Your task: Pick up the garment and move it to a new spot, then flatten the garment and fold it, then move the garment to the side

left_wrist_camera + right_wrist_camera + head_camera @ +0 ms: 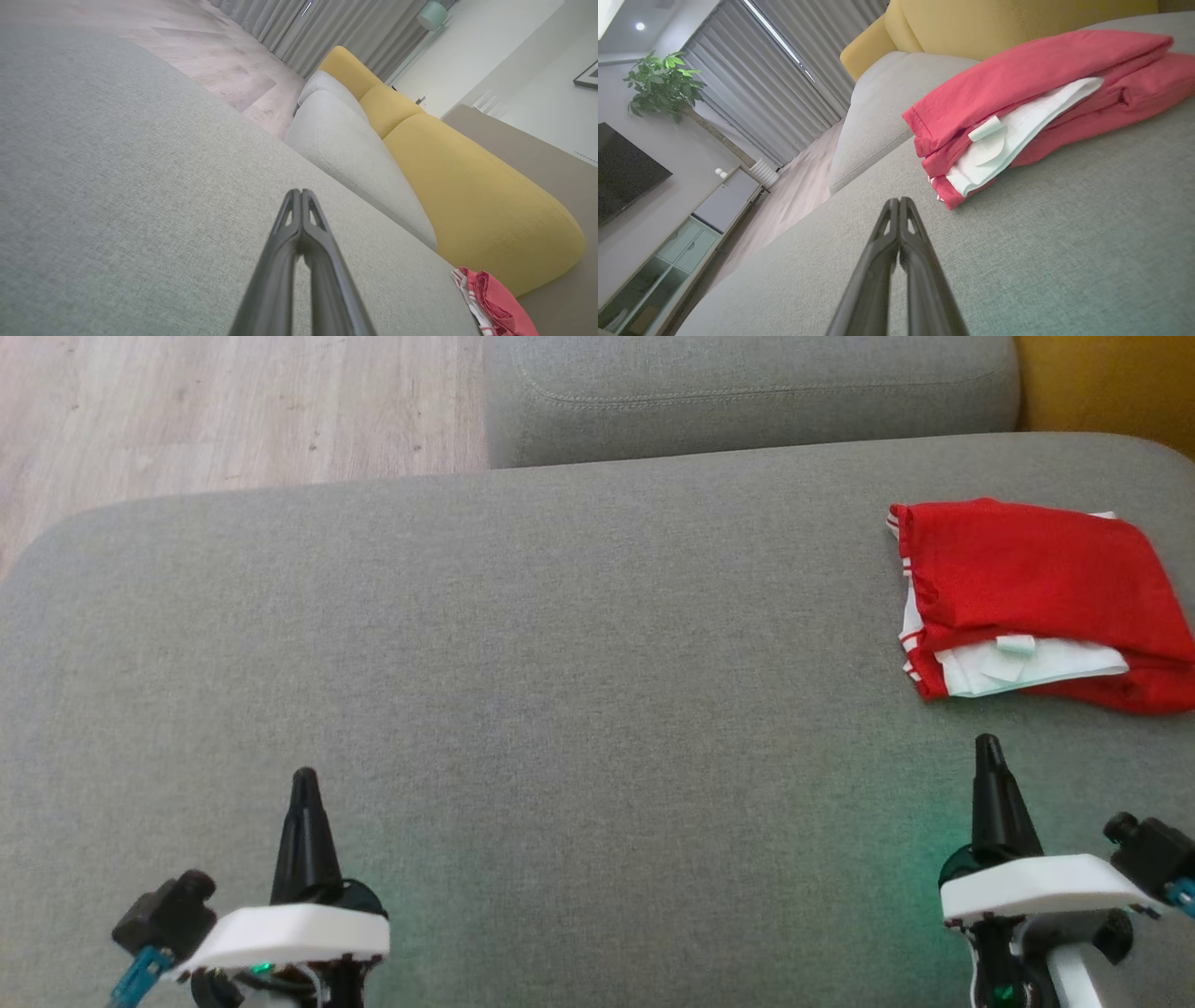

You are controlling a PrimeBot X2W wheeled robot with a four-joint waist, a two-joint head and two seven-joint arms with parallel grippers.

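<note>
The garment (1036, 602) is red with white trim, folded into a compact stack at the far right of the grey sofa seat (560, 663). A white inner layer and label poke out of its near edge. In the right wrist view the garment (1045, 98) lies just ahead and right of my right gripper (899, 201), which is shut and empty. In the head view that right gripper (987, 744) sits a little short of the garment's near left corner. My left gripper (304, 775) is shut and empty over bare seat at the lower left. The garment (490, 303) shows at the left wrist view's lower right.
A second grey cushion (747, 392) adjoins the seat at the back, with a yellow backrest (1111, 383) at the far right. Wooden floor (215, 411) lies beyond the seat's far left edge. A plant (663, 84), curtains and a low cabinet stand across the room.
</note>
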